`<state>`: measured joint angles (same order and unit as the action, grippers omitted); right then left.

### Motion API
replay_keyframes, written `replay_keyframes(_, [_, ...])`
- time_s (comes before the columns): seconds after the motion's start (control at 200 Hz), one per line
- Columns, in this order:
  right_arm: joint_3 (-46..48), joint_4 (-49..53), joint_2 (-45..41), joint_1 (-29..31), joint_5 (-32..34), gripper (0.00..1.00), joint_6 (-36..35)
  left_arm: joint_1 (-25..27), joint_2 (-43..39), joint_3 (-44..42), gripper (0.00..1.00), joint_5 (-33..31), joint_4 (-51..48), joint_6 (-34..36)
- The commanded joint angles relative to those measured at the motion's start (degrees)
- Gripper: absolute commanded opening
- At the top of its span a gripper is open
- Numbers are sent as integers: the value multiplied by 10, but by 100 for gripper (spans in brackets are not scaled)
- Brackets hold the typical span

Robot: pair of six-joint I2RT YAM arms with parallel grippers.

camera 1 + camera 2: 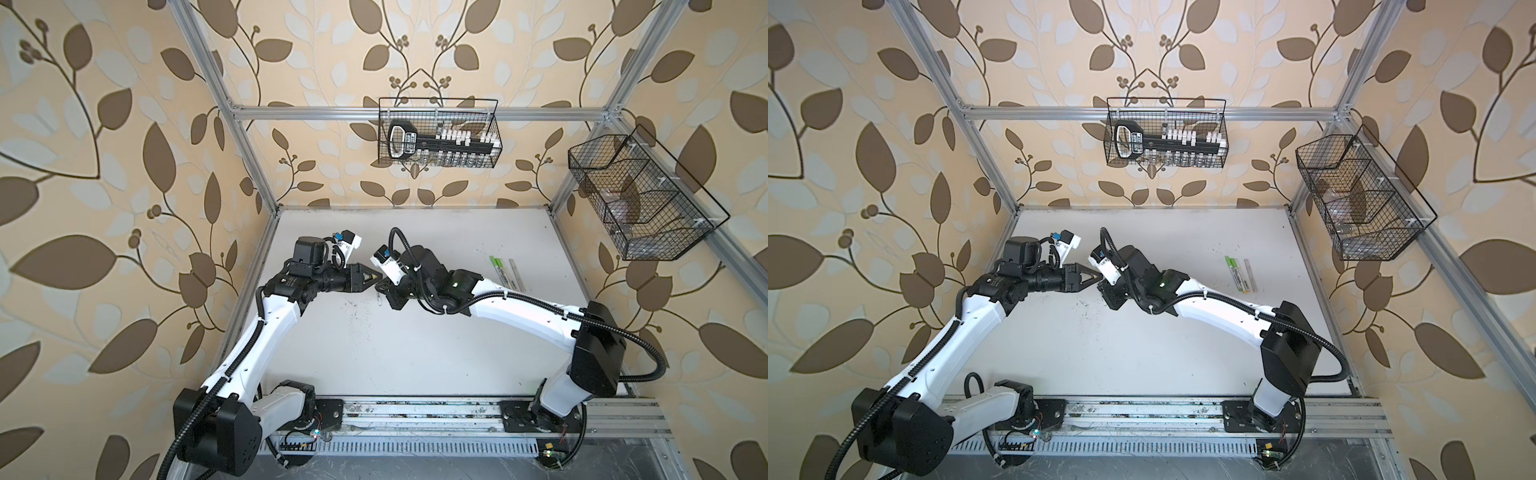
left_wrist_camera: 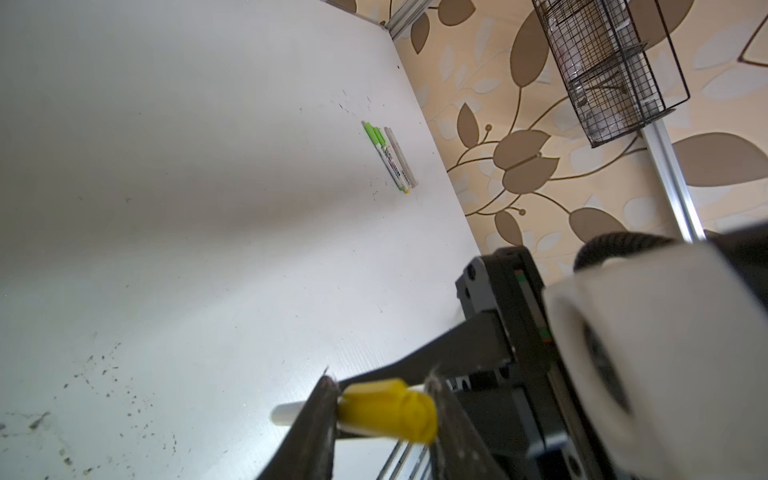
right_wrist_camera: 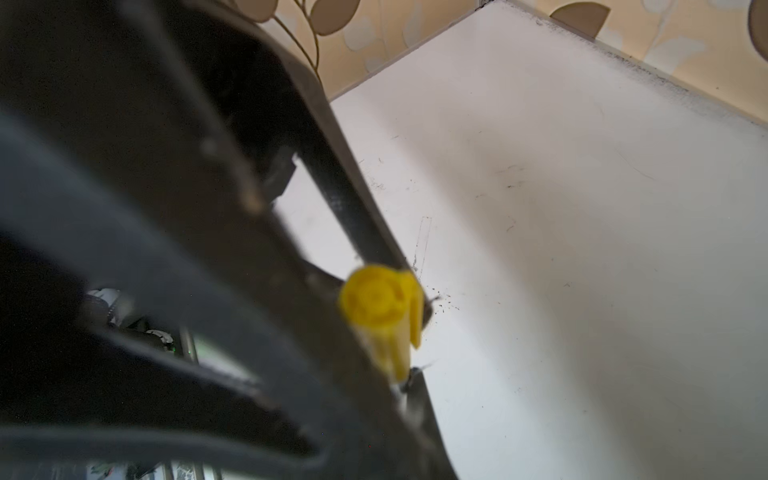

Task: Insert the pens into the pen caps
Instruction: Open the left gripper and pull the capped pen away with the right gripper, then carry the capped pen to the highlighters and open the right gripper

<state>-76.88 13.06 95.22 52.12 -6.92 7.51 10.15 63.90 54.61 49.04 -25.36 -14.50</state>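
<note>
Tabletop (image 2: 208, 249), yellow cap (image 2: 386, 409) inside left end effector (image 2: 380, 374)

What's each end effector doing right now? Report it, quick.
Left end effector: open, jaws either side of the yellow cap.
Right end effector: closed, holding the pen.

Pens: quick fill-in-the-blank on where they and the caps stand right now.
1. The cap between the fingers of the left claw is ___.
2. The right claw is shut on the white ___ that carries this cap.
3. ___ capped pens lie side by side on the table.
4. Of those, ___ have green caps.
Missing words: yellow; pen; three; two.
</note>
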Motion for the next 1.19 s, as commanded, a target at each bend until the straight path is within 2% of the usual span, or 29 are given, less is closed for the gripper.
replay_keyframes(0.0, [-21,-22,-16,-17,-47,2,-3,2,-30,1,46,35,-25,-6])
replay_keyframes(0.095, [-14,4,-14,-35,-54,2,0,-11,-51,-5,50,10,-14,-19])
replay_keyframes(0.2, [4,18,-21,-57,-60,2,4,-25,-76,-18,62,-13,8,-38])
replay_keyframes(0.23, [9,21,-25,-62,-59,2,4,-27,-80,-19,69,-21,8,-40])
replay_keyframes(0.25, [12,24,-28,-66,-59,2,3,-29,-82,-20,81,-25,8,-41])
replay_keyframes(0.275, [15,29,-31,-70,-58,2,2,-30,-83,-20,85,-29,8,-43])
replay_keyframes(0.295, [17,34,-33,-75,-55,2,1,-31,-84,-21,97,-31,7,-42])
replay_keyframes(0.31, [19,37,-36,-78,-52,2,0,-32,-84,-20,99,-33,7,-43])
replay_keyframes(0.525, [37,125,-53,-149,23,2,-30,-36,-80,-17,99,-35,1,-47])
replay_keyframes(0.77, [32,222,-20,-236,120,2,-44,-37,-80,-19,99,-31,4,-48])
replay_keyframes(0.945, [14,274,33,-290,193,2,-54,-37,-82,-19,99,-29,5,-48])
replay_keyframes(1.19, [-37,310,127,-349,244,3,-69,-38,-84,-19,99,-30,5,-48])
